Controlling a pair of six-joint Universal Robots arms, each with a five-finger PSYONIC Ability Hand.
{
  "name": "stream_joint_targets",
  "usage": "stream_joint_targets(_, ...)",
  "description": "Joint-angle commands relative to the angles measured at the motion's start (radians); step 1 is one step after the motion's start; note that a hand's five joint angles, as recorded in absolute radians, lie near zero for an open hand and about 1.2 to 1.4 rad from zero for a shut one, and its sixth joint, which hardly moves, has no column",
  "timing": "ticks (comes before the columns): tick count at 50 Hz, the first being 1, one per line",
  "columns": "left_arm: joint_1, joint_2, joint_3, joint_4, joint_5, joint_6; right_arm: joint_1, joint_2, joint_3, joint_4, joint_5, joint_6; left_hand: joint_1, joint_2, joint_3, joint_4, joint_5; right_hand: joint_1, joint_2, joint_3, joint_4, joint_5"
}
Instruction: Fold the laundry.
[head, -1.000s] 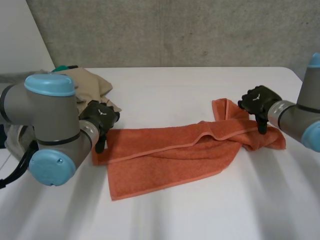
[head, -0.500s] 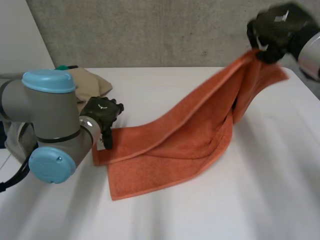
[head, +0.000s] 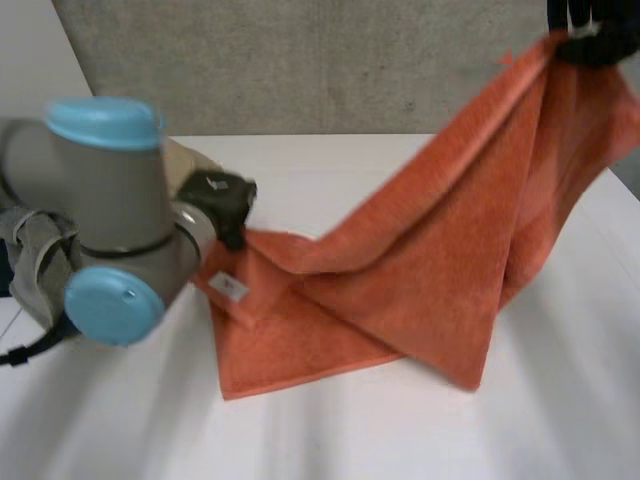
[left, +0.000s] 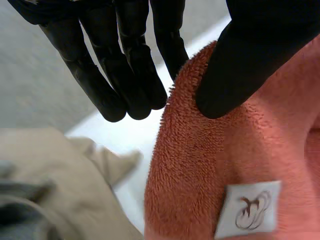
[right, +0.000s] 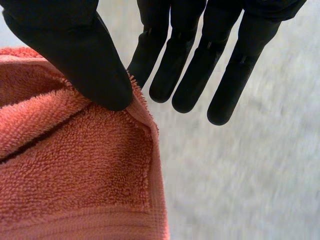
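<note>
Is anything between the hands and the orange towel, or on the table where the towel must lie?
Nothing visible. The left hand pinches the towel by its label, the right hand pinches a raised corner. On the table, only beige clothes lie aside, by the left hand.

Soft, even light falls on the white table (head: 400, 440), bright but without glare, and the concrete wall (head: 330, 70) behind is a dull grey. The orange towel (head: 440, 270) is darker only inside its hanging folds and casts a faint, soft-edged shadow under its lower edge. The black left hand (left: 125, 50) and right hand (right: 195, 50) show a weak sheen.
</note>
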Motion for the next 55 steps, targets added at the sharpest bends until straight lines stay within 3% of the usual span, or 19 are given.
stream_joint_targets(1, 0.054, 0.080, 0.090, 0.013, 0.067, -0.013, -0.050, 0.175, 0.046, -0.017, 0.010, -0.096, 0.242, 0.205, 0.215, 0.203, 0.254, 0.298, 0.225, 0.215, 0.206, 0.248)
stream_joint_targets(6, 0.050, -0.020, 0.298, 0.024, 0.069, 0.027, -0.029, 0.295, -0.066, -0.175, 0.068, -0.099, 0.242, 0.205, 0.215, 0.203, 0.254, 0.298, 0.225, 0.215, 0.206, 0.248)
stream_joint_targets(12, 0.033, -0.085, 0.639, 0.073, 0.009, 0.032, -0.012, 0.385, -0.288, -0.483, 0.292, -0.003, 0.242, 0.205, 0.215, 0.203, 0.254, 0.298, 0.225, 0.215, 0.206, 0.248)
stream_joint_targets(15, 0.037, -0.060, 0.687, 0.116, -0.014, 0.020, -0.015, 0.382, -0.320, -0.571, 0.320, 0.025, 0.242, 0.205, 0.215, 0.203, 0.254, 0.298, 0.225, 0.215, 0.206, 0.248)
stream_joint_targets(23, 0.059, 0.090, 0.479, 0.157, 0.032, -0.034, -0.047, 0.286, -0.141, -0.593, 0.283, 0.088, 0.242, 0.205, 0.215, 0.203, 0.254, 0.298, 0.225, 0.215, 0.206, 0.248)
stream_joint_targets(28, 0.082, 0.124, 0.181, 0.159, 0.115, -0.054, -0.090, 0.206, 0.151, -0.596, 0.159, 0.152, 0.242, 0.205, 0.215, 0.203, 0.254, 0.298, 0.225, 0.215, 0.206, 0.248)
stream_joint_targets(35, 0.100, -0.021, -0.019, 0.184, 0.141, -0.031, -0.101, 0.268, 0.440, -0.606, -0.041, 0.111, 0.242, 0.205, 0.215, 0.203, 0.254, 0.298, 0.225, 0.215, 0.206, 0.248)
stream_joint_targets(38, 0.108, -0.106, -0.009, 0.173, 0.132, 0.000, -0.090, 0.332, 0.475, -0.593, -0.062, 0.045, 0.242, 0.205, 0.215, 0.203, 0.254, 0.298, 0.225, 0.215, 0.206, 0.248)
stream_joint_targets(44, 0.119, -0.192, 0.087, -0.011, 0.058, 0.063, -0.053, 0.435, 0.471, -0.470, -0.012, -0.193, -0.356, -0.393, -0.383, -0.395, -0.344, 0.298, 0.225, 0.215, 0.206, 0.248)
stream_joint_targets(49, 0.109, -0.094, 0.057, -0.048, 0.058, 0.041, -0.055, 0.418, 0.457, -0.405, 0.028, -0.190, -0.802, -0.839, -0.829, -0.841, -0.790, 0.298, 0.225, 0.215, 0.206, 0.248)
stream_joint_targets(55, 0.096, 0.096, -0.177, 0.047, 0.113, 0.058, -0.056, 0.378, 0.483, -0.404, 0.045, -0.129, -0.798, -0.834, -0.824, -0.836, -0.785, 0.298, 0.225, 0.215, 0.206, 0.248)
